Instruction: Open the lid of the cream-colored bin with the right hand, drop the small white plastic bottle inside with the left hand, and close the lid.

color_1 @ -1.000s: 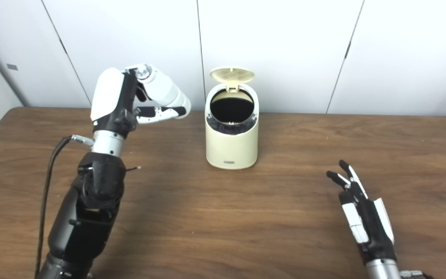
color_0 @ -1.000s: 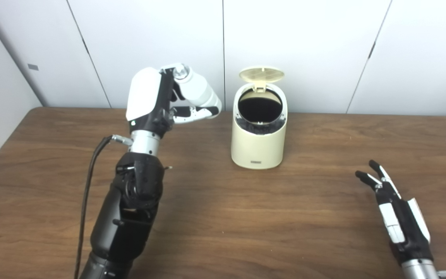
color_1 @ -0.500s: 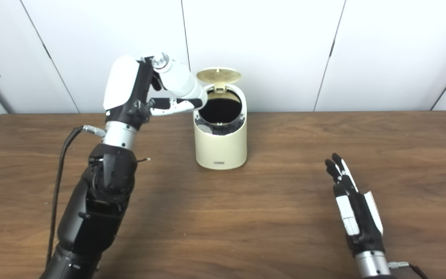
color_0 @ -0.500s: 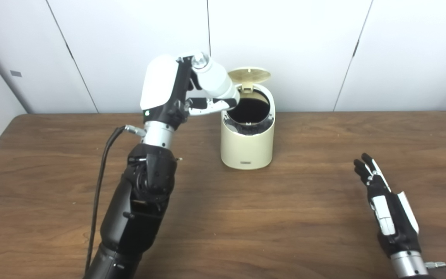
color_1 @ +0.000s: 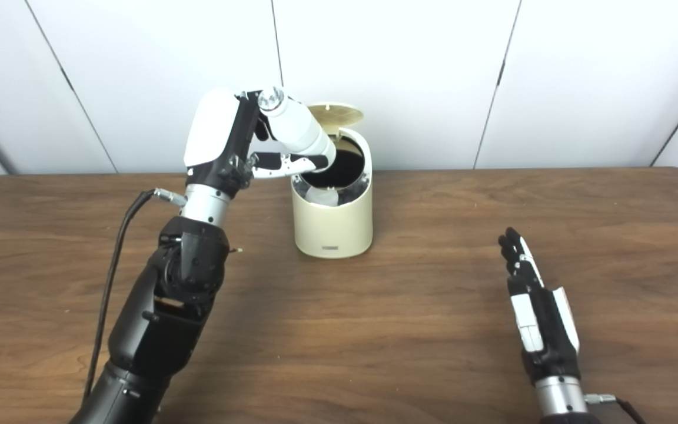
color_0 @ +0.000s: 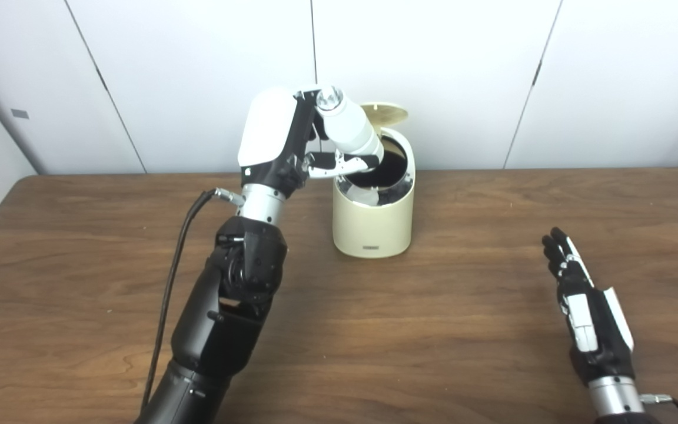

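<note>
The left hand [color_0: 280,141], fingers gripping the bottle [color_0: 348,126], has swung over the open bin [color_0: 372,221] — release next; right hand [color_0: 589,312] empty, fingers extended.

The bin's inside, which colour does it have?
Black: the bin is cream-coloured outside, but its inside looks black under the raised lid. The right eye view shows it best.

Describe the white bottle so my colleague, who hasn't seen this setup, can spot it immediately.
On the brown wooden table, find the cream-colored bin near the back wall, its lid standing open. The small white plastic bottle is tilted above the bin's mouth, held in the left hand. It is the only object held; the right hand holds nothing.
</note>
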Controlling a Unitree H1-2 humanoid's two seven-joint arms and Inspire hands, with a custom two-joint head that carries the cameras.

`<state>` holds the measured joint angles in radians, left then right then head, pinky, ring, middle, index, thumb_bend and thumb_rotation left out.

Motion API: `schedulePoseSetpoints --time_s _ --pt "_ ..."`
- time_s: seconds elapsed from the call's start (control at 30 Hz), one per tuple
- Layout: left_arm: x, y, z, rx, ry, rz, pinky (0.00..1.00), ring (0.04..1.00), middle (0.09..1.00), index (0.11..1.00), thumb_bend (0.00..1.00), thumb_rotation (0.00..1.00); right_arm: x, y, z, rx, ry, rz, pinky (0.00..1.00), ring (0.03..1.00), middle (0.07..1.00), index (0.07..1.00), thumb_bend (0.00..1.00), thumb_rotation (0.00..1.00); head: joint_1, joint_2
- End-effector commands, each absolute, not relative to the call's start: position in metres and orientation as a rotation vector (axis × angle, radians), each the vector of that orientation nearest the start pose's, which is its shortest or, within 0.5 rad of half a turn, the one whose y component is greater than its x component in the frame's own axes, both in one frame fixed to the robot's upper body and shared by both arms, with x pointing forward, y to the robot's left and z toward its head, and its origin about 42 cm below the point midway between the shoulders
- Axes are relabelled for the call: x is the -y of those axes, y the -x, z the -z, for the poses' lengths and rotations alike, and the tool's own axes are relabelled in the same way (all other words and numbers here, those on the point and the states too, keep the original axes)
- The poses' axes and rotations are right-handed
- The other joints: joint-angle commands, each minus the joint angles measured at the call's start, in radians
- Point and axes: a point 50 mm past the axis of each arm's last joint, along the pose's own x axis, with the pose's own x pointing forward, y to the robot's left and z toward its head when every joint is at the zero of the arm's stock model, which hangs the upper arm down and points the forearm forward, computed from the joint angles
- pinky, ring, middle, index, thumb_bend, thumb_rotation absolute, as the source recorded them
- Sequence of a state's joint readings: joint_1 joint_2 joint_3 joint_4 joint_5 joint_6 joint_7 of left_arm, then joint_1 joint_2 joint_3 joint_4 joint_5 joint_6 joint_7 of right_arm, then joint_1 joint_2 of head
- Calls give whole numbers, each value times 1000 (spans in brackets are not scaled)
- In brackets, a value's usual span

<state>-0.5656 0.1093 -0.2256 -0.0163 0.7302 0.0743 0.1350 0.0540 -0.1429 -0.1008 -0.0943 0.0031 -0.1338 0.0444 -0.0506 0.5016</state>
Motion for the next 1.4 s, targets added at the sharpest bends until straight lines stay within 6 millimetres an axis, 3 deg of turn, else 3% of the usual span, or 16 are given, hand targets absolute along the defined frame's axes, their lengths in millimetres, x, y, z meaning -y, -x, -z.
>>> schedulePoseSetpoints --time_s 0.0,0.4,1.03,1.37 --pt "-131 -415 -315 772 -823 -69 304 356 457 522 497 0 271 -259 -108 155 97 60 1000 970 955 967 751 973 -1 0" --pt "-125 -425 -302 765 -885 -43 301 356 459 531 496 0 273 -259 -112 174 79 70 1000 968 950 966 710 975 -5 12" --pt "-126 -442 -282 884 -1080 -74 381 380 448 491 501 0 270 -258 -114 187 105 57 1000 959 924 944 746 976 -3 15" --pt "-128 -443 -278 863 -1062 -72 364 371 453 507 500 0 272 -257 -114 193 102 54 1000 958 927 947 746 974 -2 17"
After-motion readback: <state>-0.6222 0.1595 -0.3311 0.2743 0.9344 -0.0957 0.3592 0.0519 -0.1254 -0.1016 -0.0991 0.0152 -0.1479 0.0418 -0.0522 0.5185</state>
